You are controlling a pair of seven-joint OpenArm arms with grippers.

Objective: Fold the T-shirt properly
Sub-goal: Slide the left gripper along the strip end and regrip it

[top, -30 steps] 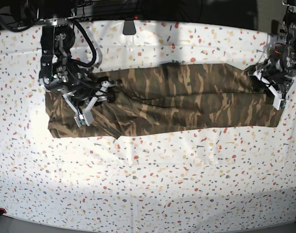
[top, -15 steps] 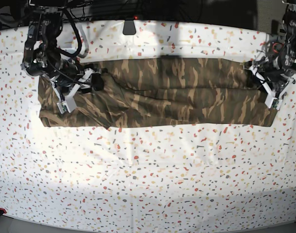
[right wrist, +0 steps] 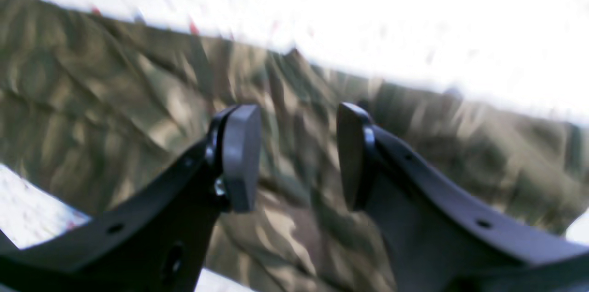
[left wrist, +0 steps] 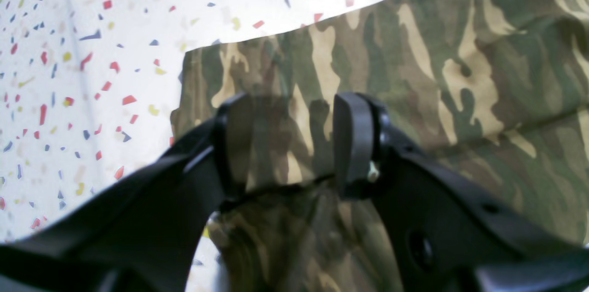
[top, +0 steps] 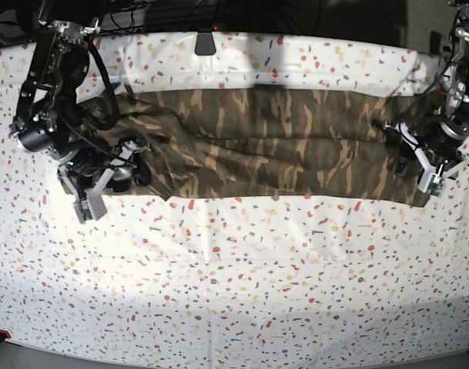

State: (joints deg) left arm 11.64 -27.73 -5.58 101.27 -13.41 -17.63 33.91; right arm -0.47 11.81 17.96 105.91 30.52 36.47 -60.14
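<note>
I see the T-shirt (top: 273, 146) lying as a long camouflage band across the upper middle of the base frame, on the speckled white cloth (top: 242, 284) covering the tabletop. My left gripper (left wrist: 287, 142) sits over its right end, my right gripper (right wrist: 297, 156) over its left end. Both sets of jaws stand apart, with nothing between them.

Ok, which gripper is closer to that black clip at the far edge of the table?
Right. The right gripper is at one end of the shirt, diagonally in front of the clip. The left gripper is at the shirt's other end, farther away.
</note>
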